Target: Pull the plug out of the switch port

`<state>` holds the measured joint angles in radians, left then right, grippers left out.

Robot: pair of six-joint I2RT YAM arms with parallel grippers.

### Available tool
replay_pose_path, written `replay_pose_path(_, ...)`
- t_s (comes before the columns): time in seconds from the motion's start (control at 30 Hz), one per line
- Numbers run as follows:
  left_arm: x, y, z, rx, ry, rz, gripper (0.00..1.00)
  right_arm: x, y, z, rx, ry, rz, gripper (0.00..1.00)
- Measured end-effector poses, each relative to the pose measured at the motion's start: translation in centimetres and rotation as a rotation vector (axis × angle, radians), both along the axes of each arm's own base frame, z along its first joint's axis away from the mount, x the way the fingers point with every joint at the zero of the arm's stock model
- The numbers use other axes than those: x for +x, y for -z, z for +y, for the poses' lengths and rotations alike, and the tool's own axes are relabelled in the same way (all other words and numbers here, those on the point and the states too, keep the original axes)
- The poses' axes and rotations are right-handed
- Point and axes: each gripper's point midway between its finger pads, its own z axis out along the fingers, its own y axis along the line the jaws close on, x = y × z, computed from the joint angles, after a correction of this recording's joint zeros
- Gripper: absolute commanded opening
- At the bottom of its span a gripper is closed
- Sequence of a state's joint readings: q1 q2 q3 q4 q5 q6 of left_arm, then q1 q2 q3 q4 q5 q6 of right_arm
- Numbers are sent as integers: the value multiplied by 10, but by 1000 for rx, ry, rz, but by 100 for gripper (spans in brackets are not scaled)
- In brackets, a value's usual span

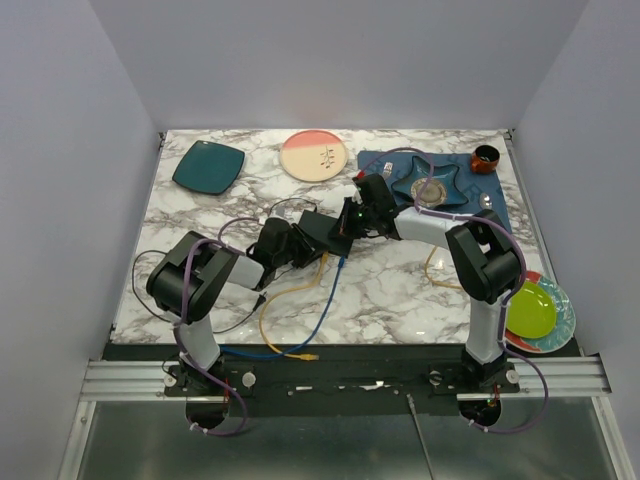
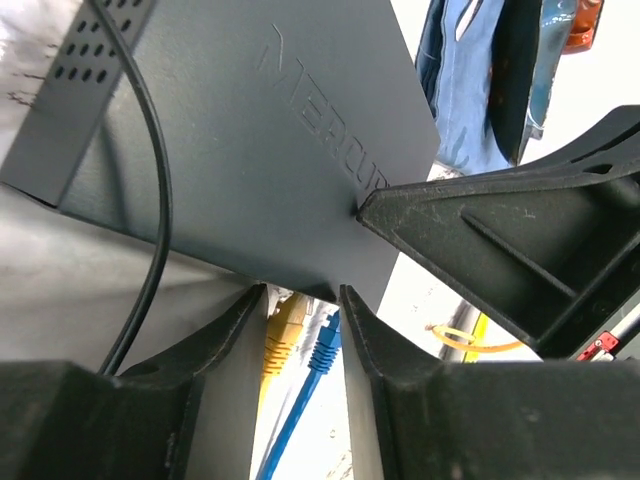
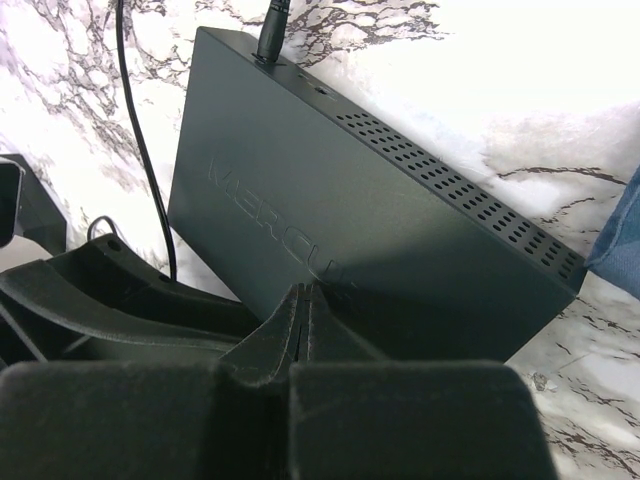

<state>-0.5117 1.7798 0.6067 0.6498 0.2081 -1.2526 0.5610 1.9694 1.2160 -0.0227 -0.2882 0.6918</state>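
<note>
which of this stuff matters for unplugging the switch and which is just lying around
Job: switch, yellow plug, blue plug.
Lying about: teal plate, pink plate, blue cloth, orange cup, green plate.

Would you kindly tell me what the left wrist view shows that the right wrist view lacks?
Left wrist only: the yellow plug and blue plug below the edge of the switch, between the parted fingers of the left end effector. Right wrist only: the black power plug on the switch's far side, and the closed-together tips of the right end effector. Both: the switch's raised lettering, vent holes and thin black cord.
</note>
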Motion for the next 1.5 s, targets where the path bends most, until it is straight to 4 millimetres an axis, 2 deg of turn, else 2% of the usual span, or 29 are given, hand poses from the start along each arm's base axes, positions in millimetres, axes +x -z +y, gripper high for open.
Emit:
replay_pose_path(0.47,-3,1,5,-107,-20,0,34,-1,0,1,8,-6,1,1)
replay_pose_path(0.8,-4,2,4,-121,-13,-2,34,-1,0,2,13,-3,3,1)
replay_pose_path(1.2,-9,8,8,-82,4,-1,44,-1,0,2,14,-3,3,1)
replay_pose_path(1.33,-9,7,8,-78,7,-7,44,-1,0,2,14,-2,4,1)
replay_pose_path(1.5,-8,7,7,-74,9,-4,39,-1,0,2,14,-3,4,1)
